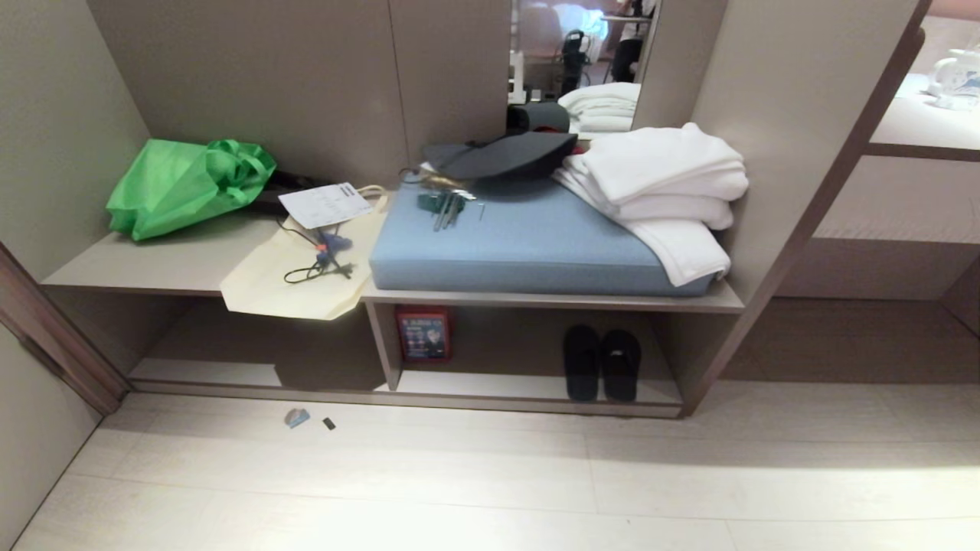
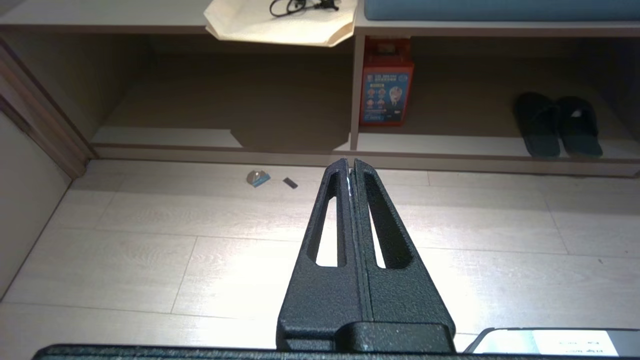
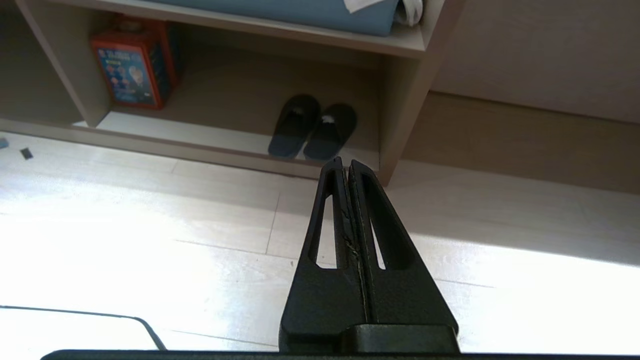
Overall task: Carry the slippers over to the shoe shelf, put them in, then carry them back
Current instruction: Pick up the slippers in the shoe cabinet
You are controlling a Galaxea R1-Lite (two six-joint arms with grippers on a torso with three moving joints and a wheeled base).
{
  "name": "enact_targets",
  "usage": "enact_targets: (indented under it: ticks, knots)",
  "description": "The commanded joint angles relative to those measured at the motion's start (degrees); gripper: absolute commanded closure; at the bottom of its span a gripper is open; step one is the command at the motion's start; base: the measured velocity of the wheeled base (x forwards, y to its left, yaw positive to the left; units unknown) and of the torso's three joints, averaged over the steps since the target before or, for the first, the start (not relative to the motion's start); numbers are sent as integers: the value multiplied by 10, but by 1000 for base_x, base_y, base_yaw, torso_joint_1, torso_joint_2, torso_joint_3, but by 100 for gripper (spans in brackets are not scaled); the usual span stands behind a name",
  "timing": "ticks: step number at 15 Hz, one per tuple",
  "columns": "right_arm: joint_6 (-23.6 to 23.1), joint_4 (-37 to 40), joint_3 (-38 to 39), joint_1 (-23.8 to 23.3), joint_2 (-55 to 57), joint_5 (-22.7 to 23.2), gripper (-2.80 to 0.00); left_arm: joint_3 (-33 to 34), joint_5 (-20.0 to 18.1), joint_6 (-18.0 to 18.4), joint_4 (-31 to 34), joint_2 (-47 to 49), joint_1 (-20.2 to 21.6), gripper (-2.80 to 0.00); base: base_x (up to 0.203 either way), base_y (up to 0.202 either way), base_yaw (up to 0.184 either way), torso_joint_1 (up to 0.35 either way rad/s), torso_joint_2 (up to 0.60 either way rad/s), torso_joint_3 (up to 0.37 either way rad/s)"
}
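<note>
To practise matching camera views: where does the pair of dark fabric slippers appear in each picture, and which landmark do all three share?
Head view: the dark fabric slippers stand side by side in the lower right cubby.
Left wrist view: slippers at the far right.
Right wrist view: slippers just beyond the fingertips.
Shared landmark: the red box with a blue front.

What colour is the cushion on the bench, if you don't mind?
The cushion is light blue, clearest in the head view.
</note>
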Motion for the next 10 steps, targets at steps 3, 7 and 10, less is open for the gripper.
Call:
enact_targets:
  ticks: [3,7,10]
  knots:
    - [34,1,0,0,1,-2,0,0,0,0,0,0,0,0,0,0,0,2,1,-193]
    - [42,1,0,0,1,-3,0,0,0,0,0,0,0,0,0,0,0,5,2,-200]
    - [42,1,0,0,1,-3,0,0,0,0,0,0,0,0,0,0,0,5,3,-198]
